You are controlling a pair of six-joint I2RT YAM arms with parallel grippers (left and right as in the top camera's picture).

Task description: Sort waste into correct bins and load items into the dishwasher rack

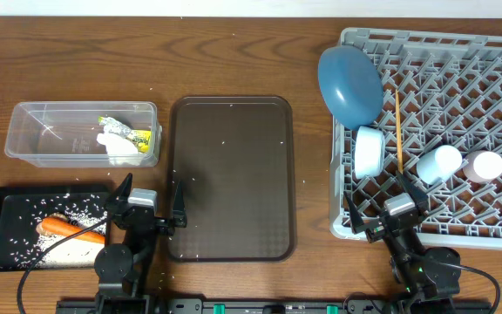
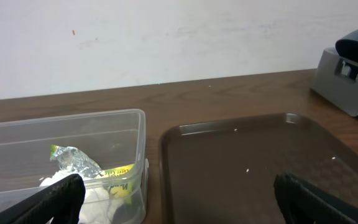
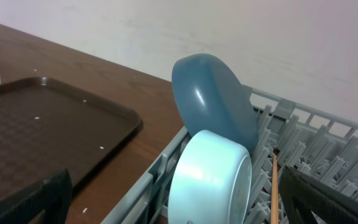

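Left end effector (image 1: 153, 187) agape, empty.

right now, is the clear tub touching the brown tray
Apart. The overhead view shows a strip of bare table between the clear tub and the brown tray.

The brown tray (image 1: 231, 174) lies flat, easy to pass over. Plate (image 1: 349, 85) and bowl (image 1: 369, 151) stand tall at the left of the rack (image 1: 495, 70).

Black left pincer (image 1: 153, 187), black right pincer (image 1: 380, 197), grey wrist blocks, thin black cables, green base lights
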